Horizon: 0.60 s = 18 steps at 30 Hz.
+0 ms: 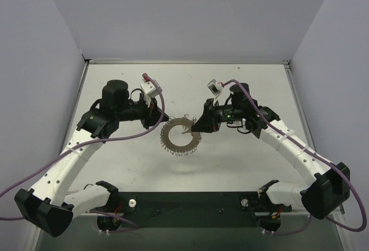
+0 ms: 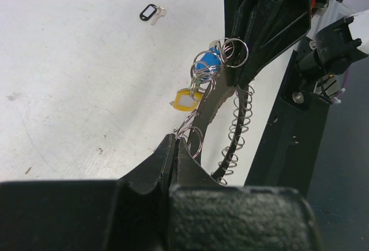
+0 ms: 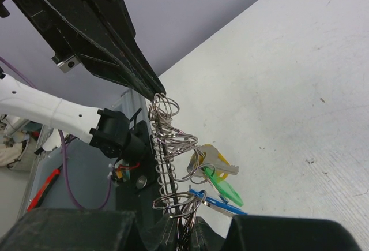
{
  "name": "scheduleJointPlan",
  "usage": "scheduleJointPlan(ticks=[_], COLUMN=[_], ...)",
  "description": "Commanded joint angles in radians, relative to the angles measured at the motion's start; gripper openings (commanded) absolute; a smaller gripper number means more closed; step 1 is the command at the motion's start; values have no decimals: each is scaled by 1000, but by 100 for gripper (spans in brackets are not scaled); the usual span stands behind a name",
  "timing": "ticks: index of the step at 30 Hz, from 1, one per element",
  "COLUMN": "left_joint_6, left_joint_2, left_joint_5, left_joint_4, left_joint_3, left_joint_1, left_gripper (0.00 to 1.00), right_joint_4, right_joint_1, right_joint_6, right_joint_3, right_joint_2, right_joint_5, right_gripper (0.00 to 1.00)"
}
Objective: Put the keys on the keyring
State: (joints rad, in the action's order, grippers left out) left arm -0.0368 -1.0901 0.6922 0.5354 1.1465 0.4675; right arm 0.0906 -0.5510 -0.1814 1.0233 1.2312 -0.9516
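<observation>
The keyring [image 1: 168, 139], a silvery ring hung with small wire loops, is lifted between both grippers at the table's middle. My left gripper [image 1: 164, 118] is shut at its left rim; in the left wrist view the jaws [image 2: 176, 142] pinch a small loop at the rim's edge. My right gripper [image 1: 196, 127] is shut on the right rim, its jaws [image 3: 193, 231] closed over the band and loops. Keys hang from the loops: a blue one [image 2: 207, 62] and a yellow one [image 2: 187, 99]. The right wrist view shows a silver key with a yellow head [image 3: 216, 157], a green one [image 3: 226, 189] and a blue one [image 3: 219, 203].
A separate key with a black tag [image 2: 150, 12] lies on the white table beyond the ring. A black rail [image 1: 184, 202] runs along the near edge between the arm bases. Walls close in the table on the left, right and back.
</observation>
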Motion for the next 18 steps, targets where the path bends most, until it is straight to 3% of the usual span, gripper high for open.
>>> scheduleJointPlan(ticks=[1, 6, 9, 18], left_joint_6=[-49, -52, -63, -69], left_joint_2=[2, 19, 22, 6], left_joint_5=[-11, -29, -43, -95], left_joint_4=[-31, -55, -55, -48], left_joint_3=[67, 53, 47, 18], left_joint_1=[33, 43, 54, 66], left_gripper=[0, 0, 0, 0], right_joint_4=[-31, -32, -31, -40], right_joint_1=[-7, -7, -6, -12], right_joint_6=[-1, 14, 31, 46], right_joint_3=[38, 24, 17, 12], right_joint_2=[14, -4, -25, -32], right_joint_5=[-18, 11, 36, 63], right_gripper=[8, 45, 57, 68])
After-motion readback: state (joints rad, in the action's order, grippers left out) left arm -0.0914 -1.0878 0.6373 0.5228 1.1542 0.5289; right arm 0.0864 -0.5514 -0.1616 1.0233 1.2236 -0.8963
